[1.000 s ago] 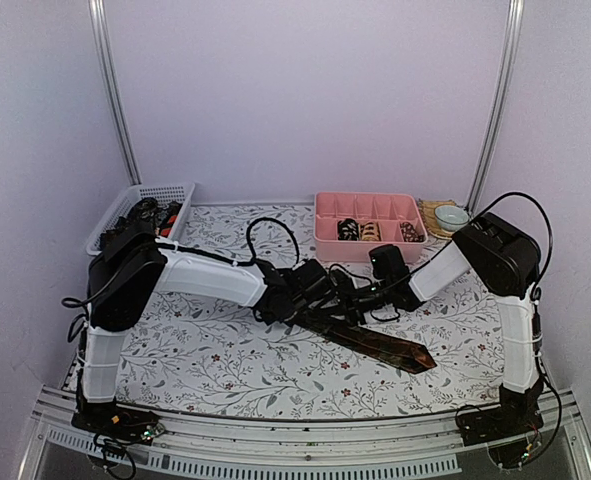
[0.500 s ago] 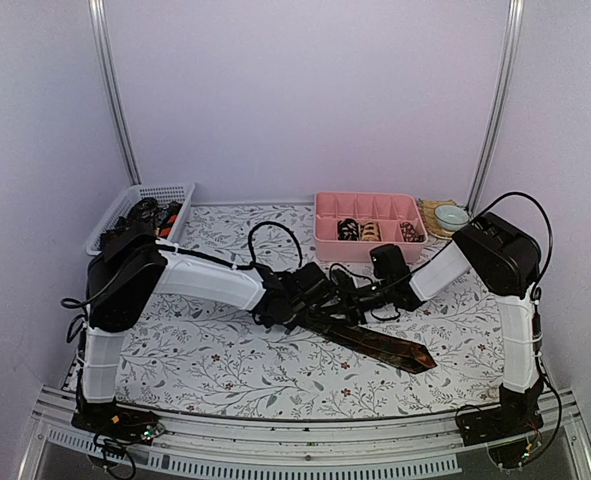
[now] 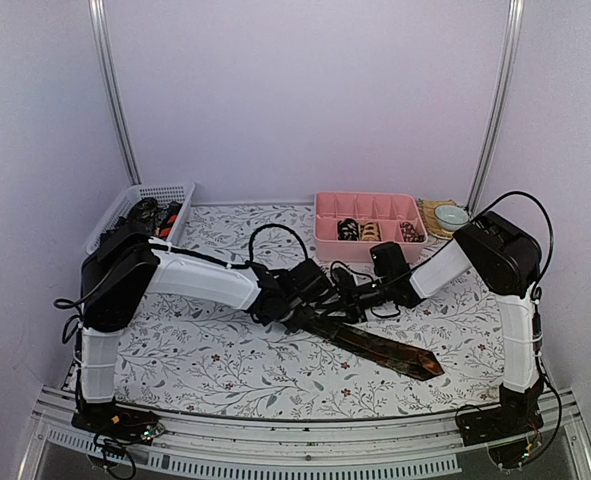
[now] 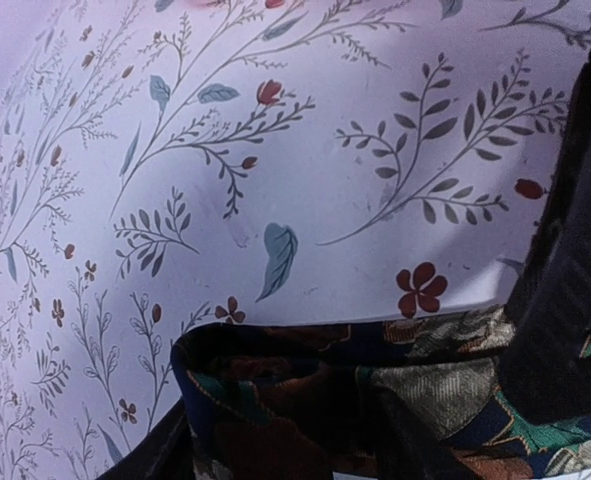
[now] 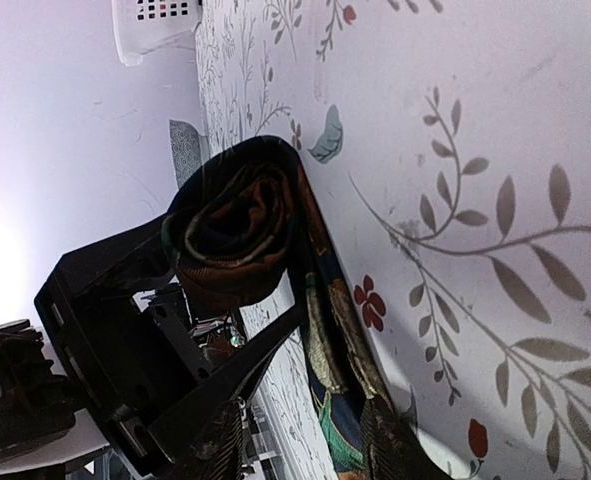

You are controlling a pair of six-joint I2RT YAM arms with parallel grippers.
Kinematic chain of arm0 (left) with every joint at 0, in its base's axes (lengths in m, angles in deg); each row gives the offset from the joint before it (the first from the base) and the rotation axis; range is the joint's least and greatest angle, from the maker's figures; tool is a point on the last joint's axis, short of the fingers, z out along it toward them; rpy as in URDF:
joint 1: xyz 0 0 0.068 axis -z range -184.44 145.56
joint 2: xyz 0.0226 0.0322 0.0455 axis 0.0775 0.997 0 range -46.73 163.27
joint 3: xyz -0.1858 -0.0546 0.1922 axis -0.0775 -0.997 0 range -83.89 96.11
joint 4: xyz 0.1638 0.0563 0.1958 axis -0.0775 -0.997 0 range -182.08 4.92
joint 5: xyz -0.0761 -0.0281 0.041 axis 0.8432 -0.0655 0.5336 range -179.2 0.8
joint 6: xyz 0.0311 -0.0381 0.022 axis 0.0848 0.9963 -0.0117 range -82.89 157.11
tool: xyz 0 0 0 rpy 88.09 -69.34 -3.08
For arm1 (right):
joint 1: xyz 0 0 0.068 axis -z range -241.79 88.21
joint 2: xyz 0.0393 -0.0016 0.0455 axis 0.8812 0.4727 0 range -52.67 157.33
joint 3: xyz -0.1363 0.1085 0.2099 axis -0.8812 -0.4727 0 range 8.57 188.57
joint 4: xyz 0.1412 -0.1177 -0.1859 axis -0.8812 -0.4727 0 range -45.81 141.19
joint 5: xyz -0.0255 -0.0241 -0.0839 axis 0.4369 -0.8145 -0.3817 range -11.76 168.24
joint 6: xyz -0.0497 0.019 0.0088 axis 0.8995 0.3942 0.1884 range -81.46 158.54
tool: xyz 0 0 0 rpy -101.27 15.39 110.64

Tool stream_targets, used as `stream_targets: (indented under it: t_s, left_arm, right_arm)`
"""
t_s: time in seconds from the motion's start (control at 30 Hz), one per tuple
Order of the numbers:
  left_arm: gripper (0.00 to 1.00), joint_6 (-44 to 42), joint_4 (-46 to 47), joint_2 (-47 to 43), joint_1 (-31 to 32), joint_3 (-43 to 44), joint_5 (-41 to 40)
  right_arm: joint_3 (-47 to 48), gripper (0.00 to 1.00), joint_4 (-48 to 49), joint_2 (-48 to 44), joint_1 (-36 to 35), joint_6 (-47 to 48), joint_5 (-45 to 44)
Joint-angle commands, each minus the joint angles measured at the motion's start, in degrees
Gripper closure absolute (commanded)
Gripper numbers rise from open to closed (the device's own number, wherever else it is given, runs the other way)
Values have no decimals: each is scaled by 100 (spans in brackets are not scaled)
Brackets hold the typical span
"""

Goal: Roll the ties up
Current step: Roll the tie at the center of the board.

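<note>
Brown patterned fabric necktie (image 3: 385, 350), part-coiled between left gripper (image 3: 313, 290) and right gripper (image 3: 351, 293), trails unrolled toward four o'clock; whether either's fingers hold it is unclear.

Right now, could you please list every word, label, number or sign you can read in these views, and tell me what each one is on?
No text can be read in any view.
The tie, the pink tray, the white basket and the flowered tablecloth show only patterns, no writing.
Any marking on the small bowl is too small to tell.
</note>
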Motion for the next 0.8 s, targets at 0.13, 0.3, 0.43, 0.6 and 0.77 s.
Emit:
stream_targets:
  t_s: [0.13, 0.3, 0.43, 0.6, 0.77]
  left_arm:
    - [33, -85, -327, 53, 71, -113, 715]
    - [29, -107, -319, -83, 45, -89, 710]
    - [29, -133, -342, -150, 35, -33, 521]
    - [27, -199, -377, -192, 33, 98, 317]
    - [27, -203, -405, -229, 6, 174, 97]
  right_arm:
    - [249, 60, -440, -30, 34, 268, -226]
    - [266, 60, -493, -36, 38, 302, -281]
    - [290, 60, -493, -33, 36, 292, -301]
    - [341, 60, -594, -52, 37, 342, -316]
    - [366, 60, -634, -54, 38, 386, -334]
